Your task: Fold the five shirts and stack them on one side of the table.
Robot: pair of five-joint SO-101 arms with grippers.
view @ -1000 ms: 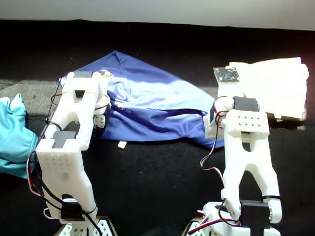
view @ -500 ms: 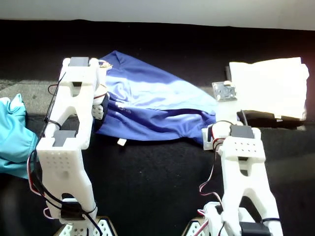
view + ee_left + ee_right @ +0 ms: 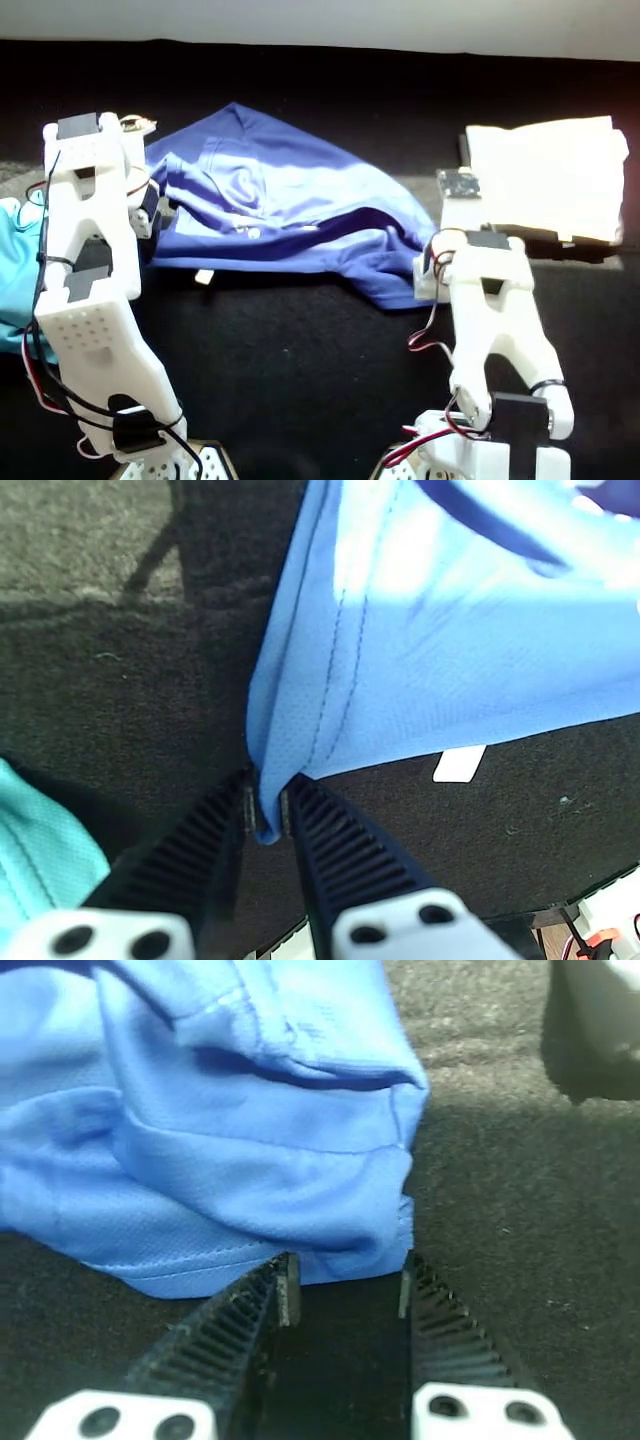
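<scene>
The blue shirt (image 3: 290,215) lies spread and rumpled across the middle of the black surface (image 3: 300,380), between the two arms. Its far edge rises to a peak and its near edge sags in loose folds. A small white tag (image 3: 204,277) rests on the surface just beside the shirt's near hem.

The left pincer (image 3: 268,805) is clamped on a corner of the blue shirt. In the left wrist view the two ribbed fingers (image 3: 330,830) are pressed together with a narrow pinch of stitched hem between their tips, and the fabric fans out away from them. From above, that arm stands at the shirt's left end, with the cloth drawn taut toward it.

The right pincer (image 3: 345,1285) is apart, and nothing is between its fingers. Its tips sit low over the surface at the shirt's right end, right against a bunched, folded-over edge of blue cloth. It may be brushing the hem, but the right wrist view does not settle whether they touch.

A teal shirt (image 3: 15,270) lies crumpled at the left edge of the surface, partly behind the left arm. On the right side, well apart from it, a folded white shirt (image 3: 545,175) lies flat, with a dark layer (image 3: 540,243) showing beneath its near edge.
</scene>
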